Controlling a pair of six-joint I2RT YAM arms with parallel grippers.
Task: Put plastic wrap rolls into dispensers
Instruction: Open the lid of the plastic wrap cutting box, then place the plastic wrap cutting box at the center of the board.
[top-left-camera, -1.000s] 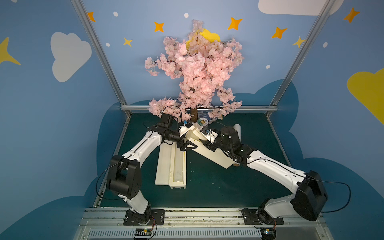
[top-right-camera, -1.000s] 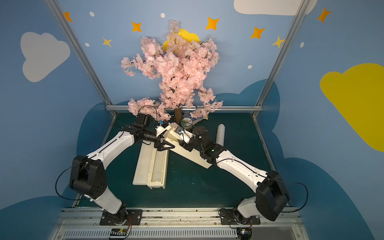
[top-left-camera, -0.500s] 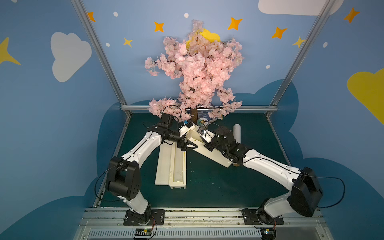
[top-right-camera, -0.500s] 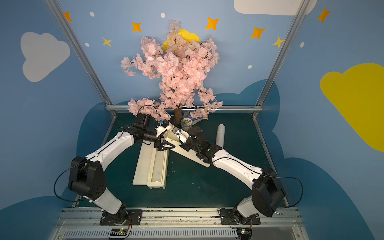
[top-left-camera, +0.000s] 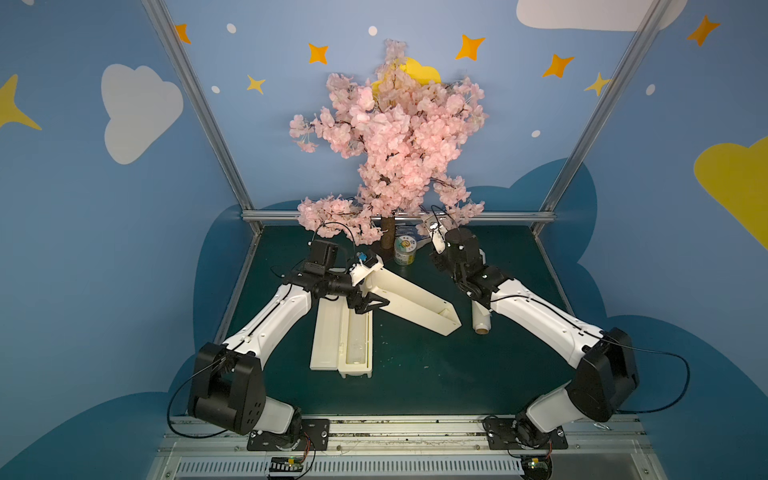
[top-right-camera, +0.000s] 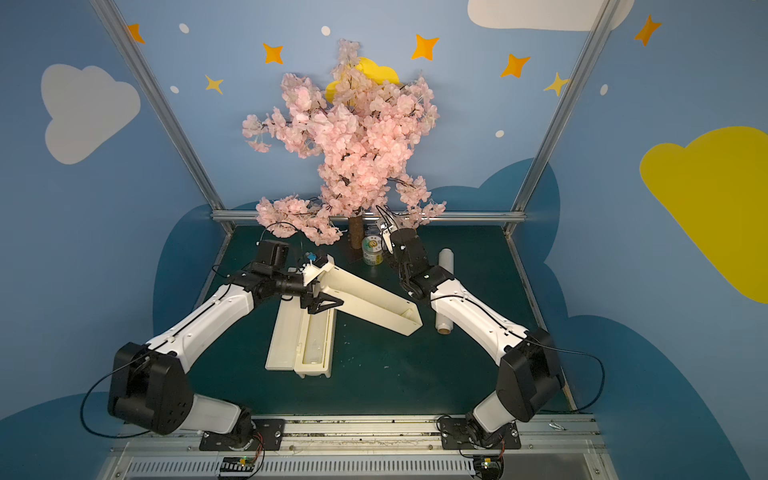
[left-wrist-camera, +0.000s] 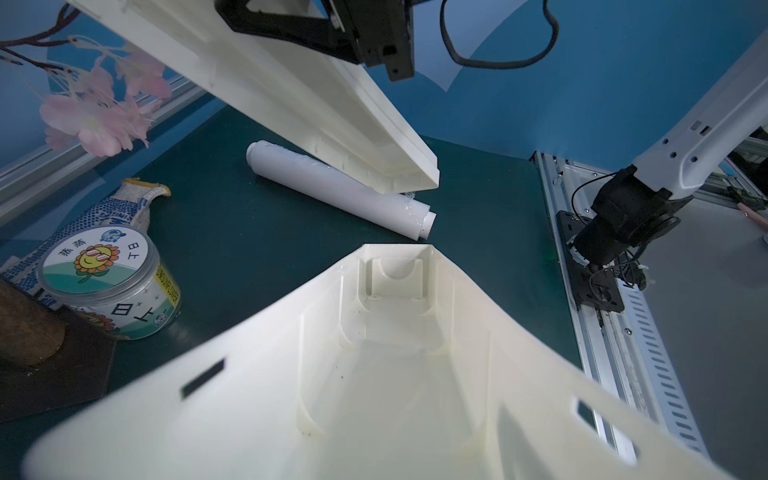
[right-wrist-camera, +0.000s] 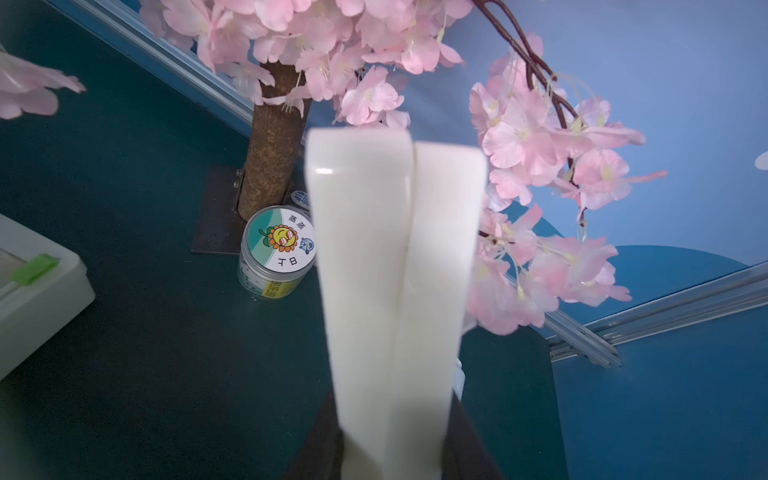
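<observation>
A cream dispenser (top-left-camera: 409, 305) lies diagonally, its lid (left-wrist-camera: 324, 104) raised clear of the empty trough (left-wrist-camera: 395, 353). My left gripper (top-left-camera: 374, 289) spans the end nearest the tree, jaws wide and closed across the trough. The trough walls hide its fingers in the left wrist view. My right gripper (right-wrist-camera: 411, 141) is lifted towards the blossoms, closed on the raised lid. One plastic wrap roll (top-left-camera: 481, 322) lies loose on the mat, partly under my right arm. Another roll (top-left-camera: 356, 336) rests in the second dispenser (top-left-camera: 324, 332), which lies flat with its lid open.
A green-and-white can (top-left-camera: 404, 250) stands by the tree trunk (top-left-camera: 387, 233), with a dotted glove (left-wrist-camera: 104, 208) behind it. Pink branches (right-wrist-camera: 540, 166) overhang my right gripper. Metal posts and a rail (top-left-camera: 395, 216) bound the mat at the back.
My right gripper left the middle of the diagonal dispenser, rose back towards the tree and closed. My left arm drew back a little with the diagonal dispenser; the second dispenser stayed put.
</observation>
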